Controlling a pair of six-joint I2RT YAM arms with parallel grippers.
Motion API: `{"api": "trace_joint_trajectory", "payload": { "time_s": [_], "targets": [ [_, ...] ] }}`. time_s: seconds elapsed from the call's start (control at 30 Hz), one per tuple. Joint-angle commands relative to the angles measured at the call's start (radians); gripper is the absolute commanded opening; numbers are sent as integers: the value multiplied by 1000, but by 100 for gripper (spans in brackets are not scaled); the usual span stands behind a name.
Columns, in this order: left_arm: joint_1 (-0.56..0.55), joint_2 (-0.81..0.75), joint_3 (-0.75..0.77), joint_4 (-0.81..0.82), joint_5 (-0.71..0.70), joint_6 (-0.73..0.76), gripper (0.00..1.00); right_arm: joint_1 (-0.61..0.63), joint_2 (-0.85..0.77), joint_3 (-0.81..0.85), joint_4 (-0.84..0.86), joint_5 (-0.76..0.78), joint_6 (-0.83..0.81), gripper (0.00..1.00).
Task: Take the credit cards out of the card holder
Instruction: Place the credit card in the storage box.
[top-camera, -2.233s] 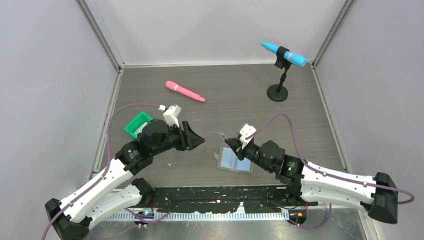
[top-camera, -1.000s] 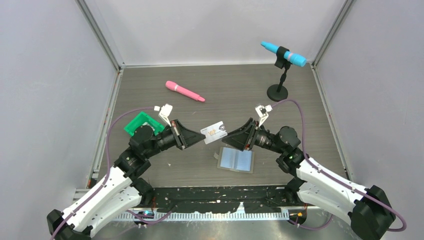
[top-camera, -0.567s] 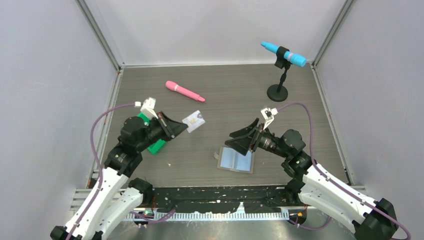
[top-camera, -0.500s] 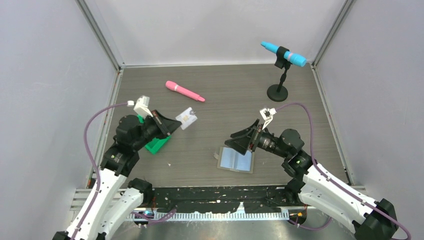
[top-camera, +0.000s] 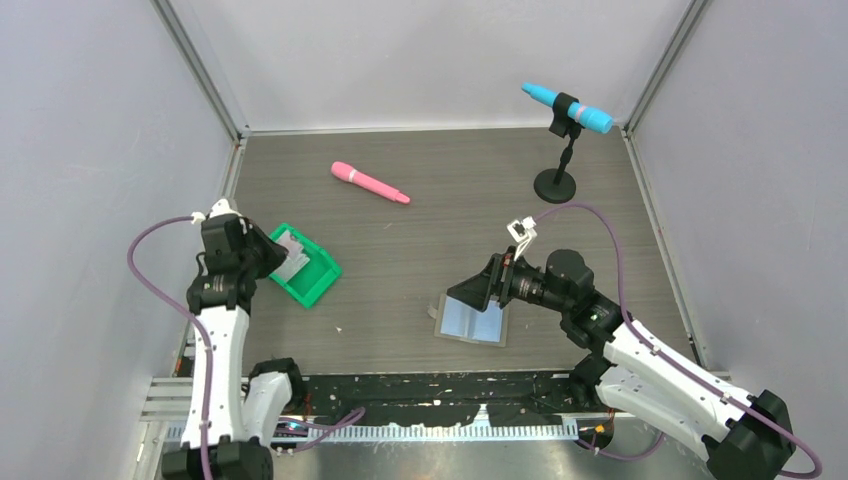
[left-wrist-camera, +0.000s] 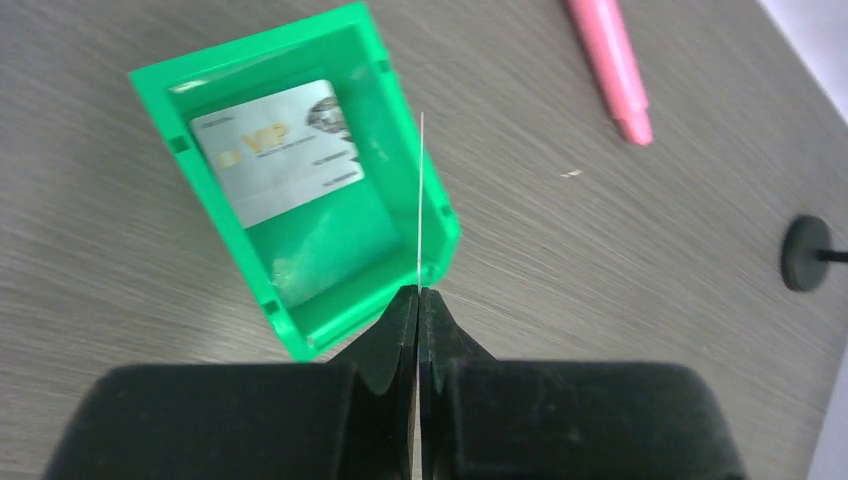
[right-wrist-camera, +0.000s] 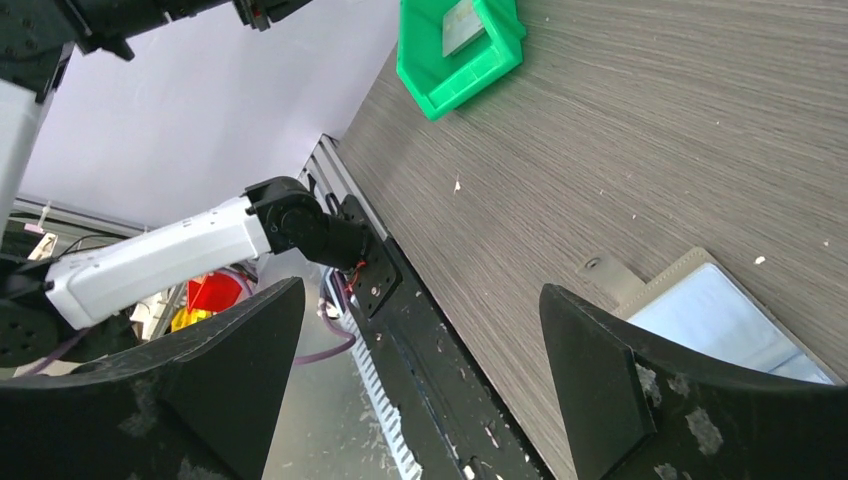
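Table (top-camera: 450, 200) is matt dark grey wood-grain laminate with pale crumbs on it; green tray (left-wrist-camera: 398, 130) is smooth glossy plastic, and the credit card (left-wrist-camera: 277, 152) lying in it is shiny silvery plastic with gold print. Card holder (right-wrist-camera: 730, 320) has a matt grey, finely textured cover (cloth or leatherette, can't tell) and smooth pale blue translucent plastic pockets; pink microphone (top-camera: 370, 183) is smooth plastic with a slight sheen. Right gripper (right-wrist-camera: 422, 292) fingers (right-wrist-camera: 600, 400) are matt black plastic, rough, scuffed with whitish specks; frame rails (top-camera: 200, 70) look like brushed metal.
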Motion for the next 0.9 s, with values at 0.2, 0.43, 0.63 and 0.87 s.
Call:
{"api": "trace_joint_trajectory", "payload": {
  "time_s": [0.2,0.43,0.63,0.87],
  "targets": [
    [85,236,-46,115,49,15,0,-3,-19,34,-17,-29,-26,96],
    [91,305,-48,146,-19,30,0,-4,-19,55,-52,-15,-54,96],
    [98,355,-26,171,-18,25,0,-3,-17,61,-54,-25,-57,96],
    [99,414,14,148,-75,38,0,-3,-29,74,-89,-26,-77,95]
  ]
}}
